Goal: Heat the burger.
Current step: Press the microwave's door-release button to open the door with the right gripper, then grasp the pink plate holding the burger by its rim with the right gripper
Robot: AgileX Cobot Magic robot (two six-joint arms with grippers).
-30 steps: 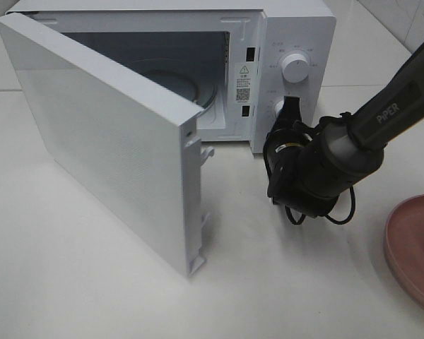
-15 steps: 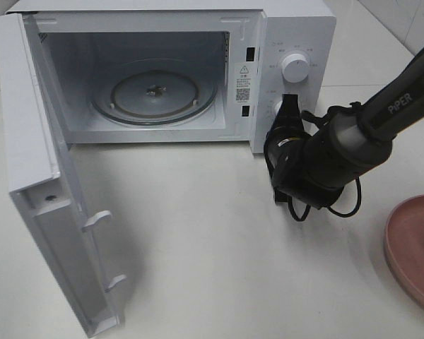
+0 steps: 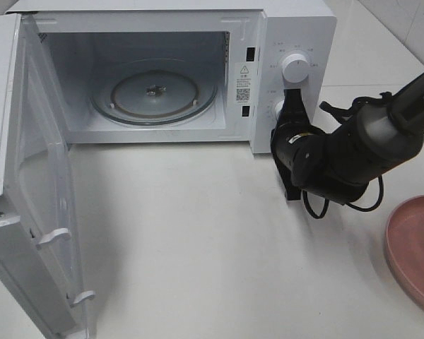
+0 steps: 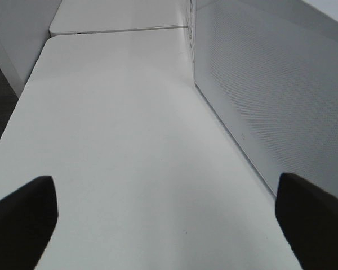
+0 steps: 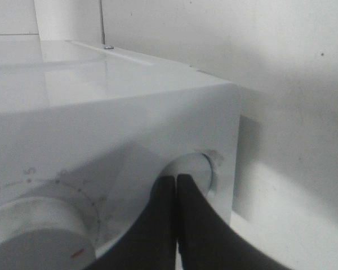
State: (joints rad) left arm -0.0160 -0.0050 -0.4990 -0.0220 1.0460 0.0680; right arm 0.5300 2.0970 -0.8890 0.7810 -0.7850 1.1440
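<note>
The burger is not in view. The white microwave (image 3: 297,28) stands at the back with its door (image 3: 28,198) swung wide open to the left, and its glass turntable (image 3: 154,90) is bare. My right gripper (image 3: 290,106) is shut and empty, with its tips against the lower knob (image 3: 278,107) of the control panel. In the right wrist view the shut fingers (image 5: 163,225) meet in front of that knob (image 5: 191,169). My left gripper (image 4: 168,216) is open and empty over the bare table beside the dotted door panel (image 4: 270,95). It does not show in the exterior view.
A round pink plate (image 3: 413,247) lies at the right edge of the table, partly cut off. The upper knob (image 3: 295,68) sits above the right gripper. The open door reaches out to the table's front left.
The microwave door has swung from half open to wide open on the left, showing the turntable. My right arm has shifted slightly right, its gripper staying by the lower knob.
</note>
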